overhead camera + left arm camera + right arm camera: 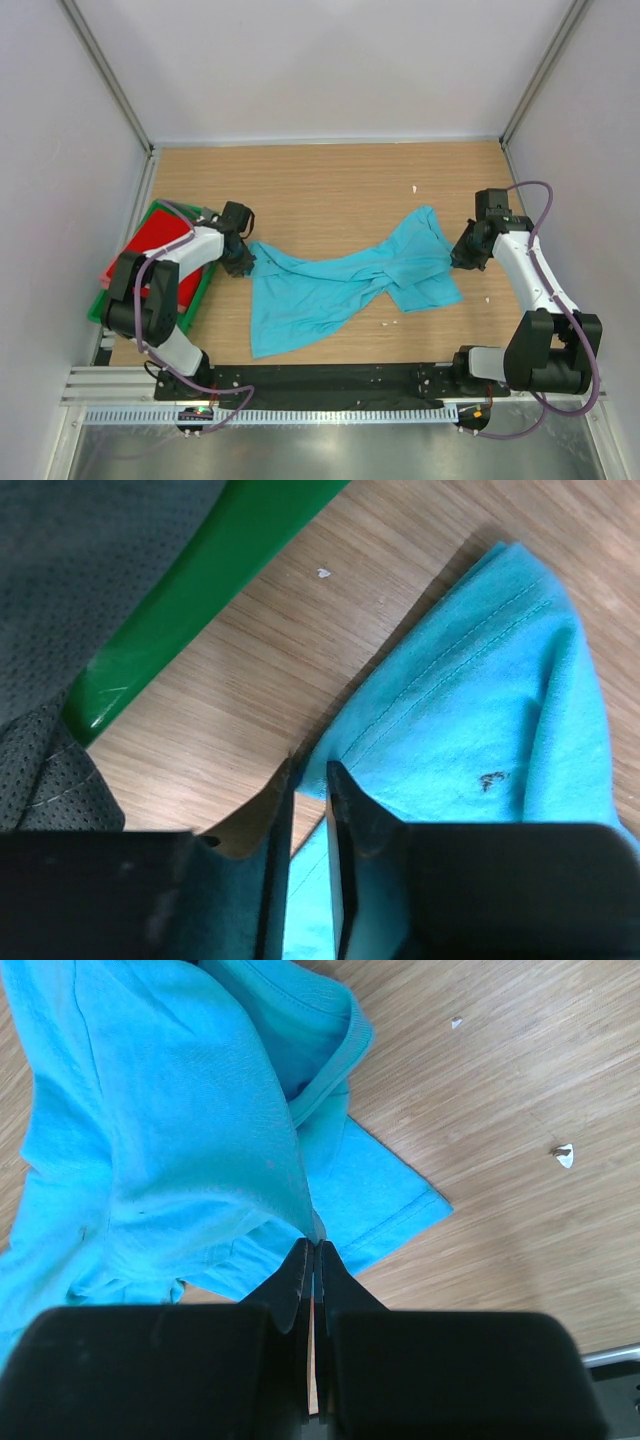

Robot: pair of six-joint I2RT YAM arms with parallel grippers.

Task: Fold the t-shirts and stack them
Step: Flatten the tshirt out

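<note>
The turquoise-blue t-shirt [340,285] lies crumpled and stretched across the middle of the wooden table. My left gripper [243,262] is at its left corner; in the left wrist view the jaws [310,770] stand narrowly apart with the shirt's hem [450,680] lying between the tips, and a small dark mark [492,778] shows on the cloth. My right gripper [462,255] is shut on a fold at the shirt's right edge [314,1245], by the collar [330,1070]. A red t-shirt [160,238] lies in the green tray. I cannot make out an orange shirt.
The green plastic tray [198,292] stands at the left wall, and its rim shows close to my left gripper [200,590]. Small white crumbs [414,188] lie on the wood. Enclosure walls stand on three sides. A metal rail [320,415] runs along the front.
</note>
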